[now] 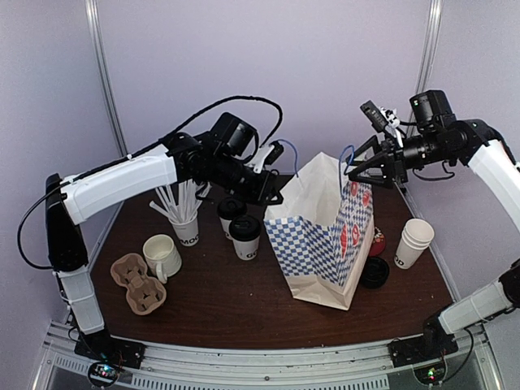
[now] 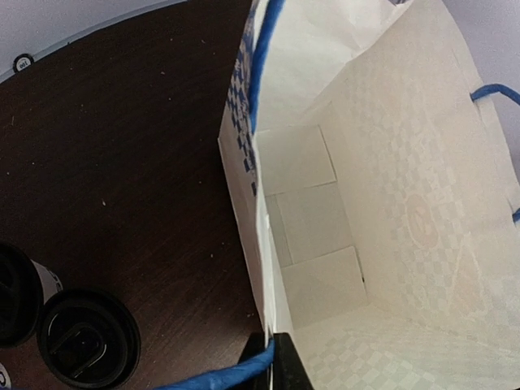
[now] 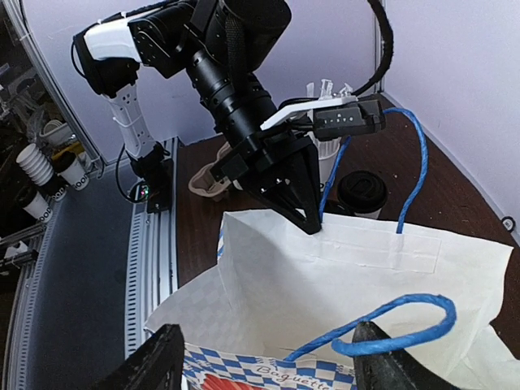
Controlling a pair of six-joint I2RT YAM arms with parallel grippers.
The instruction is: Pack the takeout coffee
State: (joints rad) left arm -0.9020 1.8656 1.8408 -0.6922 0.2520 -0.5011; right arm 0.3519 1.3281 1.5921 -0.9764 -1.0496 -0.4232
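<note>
The left gripper [image 3: 313, 223] pinches the paper bag [image 3: 325, 268] by its rim. The right gripper [image 3: 272, 359] has its jaws wide open, with the blue handle [image 3: 390, 309] and the word "Baguett…" between them.

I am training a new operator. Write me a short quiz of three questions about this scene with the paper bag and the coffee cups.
1. True or false: the blue-and-white checked paper bag already holds a cup.
2. How many white paper cups with black plastic lids stand on the dark brown table, left of the bag? A: one. B: two. C: three.
3. Fill in: the right gripper, by the blue cord handle, is ___ (open or shut).

Key: 1 false, the inside is bare. 2 B. 3 open.
</note>
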